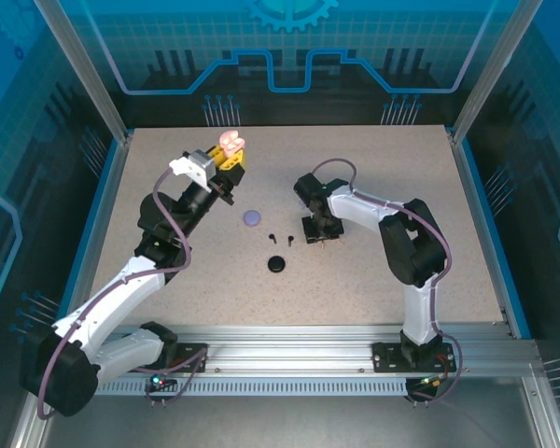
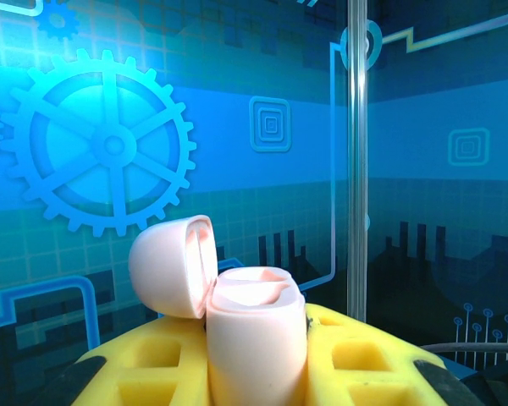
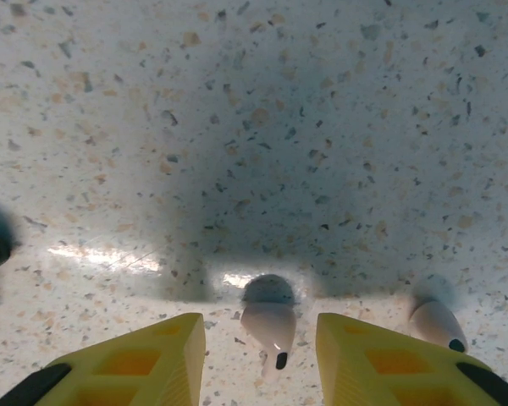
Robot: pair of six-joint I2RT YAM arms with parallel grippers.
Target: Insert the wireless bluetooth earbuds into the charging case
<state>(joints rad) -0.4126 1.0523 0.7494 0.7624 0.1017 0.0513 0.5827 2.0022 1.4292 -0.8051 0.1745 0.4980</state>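
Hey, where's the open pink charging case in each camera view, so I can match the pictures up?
Top external: the pink charging case is upper left of centre, held up by the left gripper.
Left wrist: bottom centre, lid hinged open to the left.
Shared landmark: the yellow fingers clamping it.

The pale pink round plastic charging case (image 2: 256, 338) is showing a smooth, satin shell, and its open lid (image 2: 171, 269) is catching a soft sheen. The speckled, stone-look table top (image 3: 237, 101) is looking smooth and is reflecting a faint streak of light. The small pale pink stemmed earbud (image 3: 269, 326) is gleaming as glossy plastic. The yellow fingers (image 3: 152, 359) of the right gripper (image 3: 261, 326) are looking matt, probably moulded plastic. The ribbed rail (image 1: 308, 359) along the near edge is shining as bare silver metal.
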